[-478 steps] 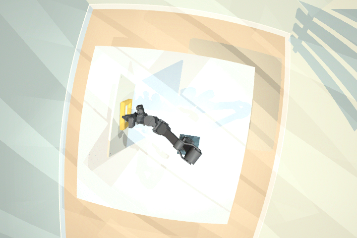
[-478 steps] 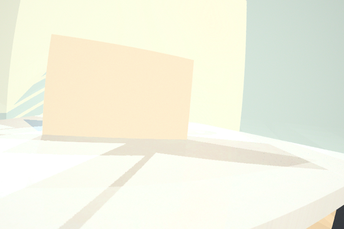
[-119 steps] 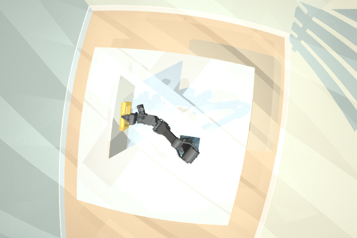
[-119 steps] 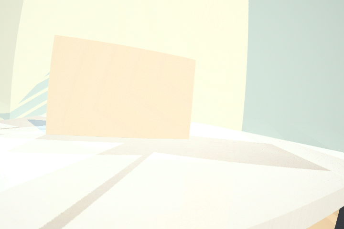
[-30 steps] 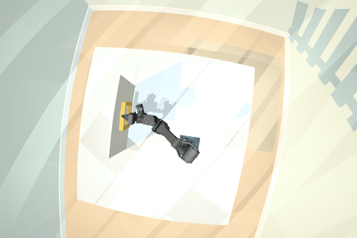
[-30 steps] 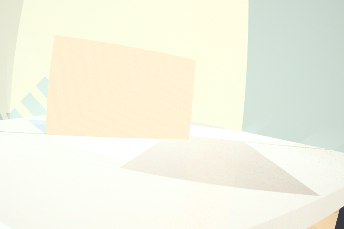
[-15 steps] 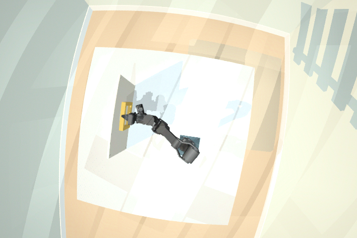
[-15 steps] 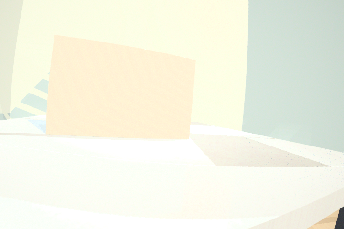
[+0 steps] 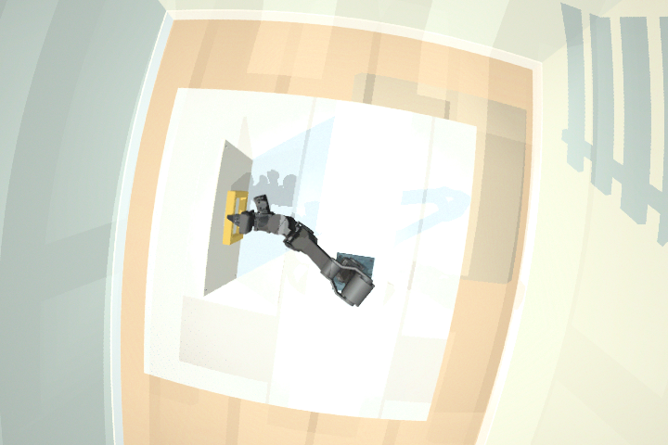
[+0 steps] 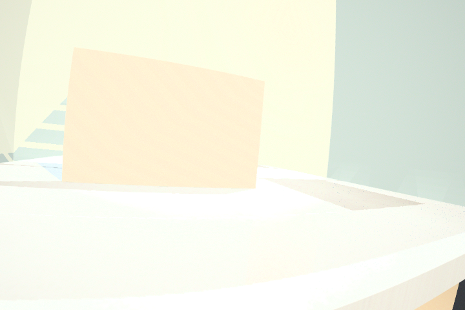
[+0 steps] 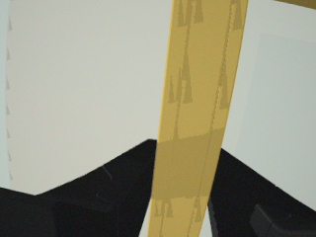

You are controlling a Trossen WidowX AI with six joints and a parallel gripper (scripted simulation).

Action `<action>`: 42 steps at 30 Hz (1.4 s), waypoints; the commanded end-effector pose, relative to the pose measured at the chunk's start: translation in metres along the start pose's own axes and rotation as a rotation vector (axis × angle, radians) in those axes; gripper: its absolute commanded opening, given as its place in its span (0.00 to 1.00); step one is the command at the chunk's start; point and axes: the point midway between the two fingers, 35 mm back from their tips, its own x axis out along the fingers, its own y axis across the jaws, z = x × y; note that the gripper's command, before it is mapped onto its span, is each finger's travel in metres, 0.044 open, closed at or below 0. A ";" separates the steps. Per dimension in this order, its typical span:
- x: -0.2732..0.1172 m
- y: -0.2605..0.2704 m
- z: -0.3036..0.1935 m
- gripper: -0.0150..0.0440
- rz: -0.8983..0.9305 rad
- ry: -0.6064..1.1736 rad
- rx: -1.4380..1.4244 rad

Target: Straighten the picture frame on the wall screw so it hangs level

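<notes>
The yellow picture frame (image 9: 230, 201) (image 11: 207, 64) is at the upright wall panel (image 9: 218, 262) (image 11: 84, 89), seen from above in the top view. My gripper (image 9: 233, 219) (image 11: 182, 154) is shut on one bar of the frame, with a black finger on each side of it in the wrist view. The bar runs up the wrist view, leaning a little to the right at its top. The screw and the notched strip are hidden. The exterior view shows only the panel's plain back (image 10: 163, 124), so whether the frame is level cannot be told.
The panel stands on the white table (image 9: 324, 367) (image 10: 130, 248). The arm reaches from its base plate (image 9: 365, 261) on the right to the frame. Shadows fall across the table, the panel and the room walls.
</notes>
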 end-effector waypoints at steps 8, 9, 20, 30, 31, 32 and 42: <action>0.000 0.006 0.001 0.25 0.012 -0.001 -0.004; 0.000 0.006 0.001 0.25 0.012 -0.001 -0.004; 0.000 0.008 0.001 0.25 0.012 -0.001 -0.004; 0.000 0.009 0.001 0.25 0.012 -0.001 -0.004; 0.000 0.009 0.001 0.25 0.012 -0.001 -0.004; 0.000 0.009 0.001 0.25 0.012 -0.001 -0.004; 0.000 0.008 0.001 0.25 0.012 -0.001 -0.004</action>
